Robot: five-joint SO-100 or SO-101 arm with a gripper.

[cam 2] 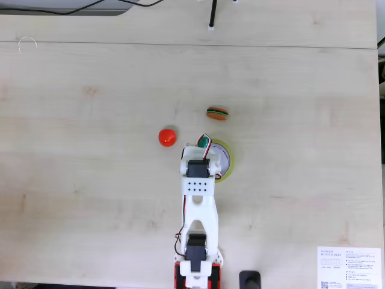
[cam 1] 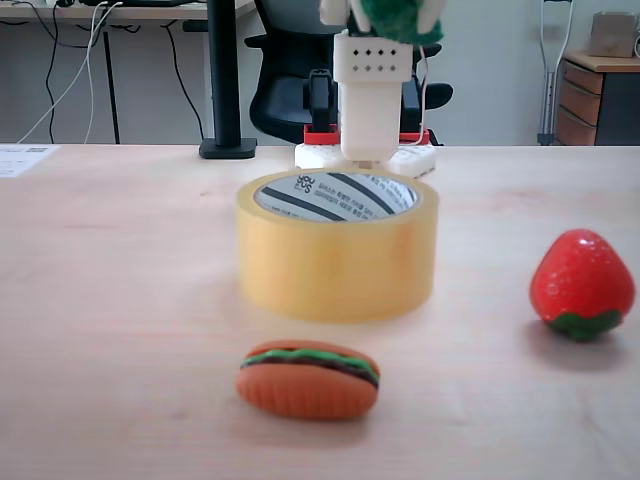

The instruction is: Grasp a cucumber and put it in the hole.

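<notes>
At the top centre of a fixed view, the gripper point(cam 1: 400, 20) clamps the cucumber point(cam 1: 398, 22) directly above the hole point(cam 1: 335, 197).

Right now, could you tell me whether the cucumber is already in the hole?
Not yet. The cucumber is held up in the gripper above the tape roll; its hole looks empty.

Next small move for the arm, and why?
Probably lower straight down a little, then release. The end effector holds the cucumber high above the tape roll; from above it sits near the left rim of the hole, so a slight nudge toward centre may help.
</notes>
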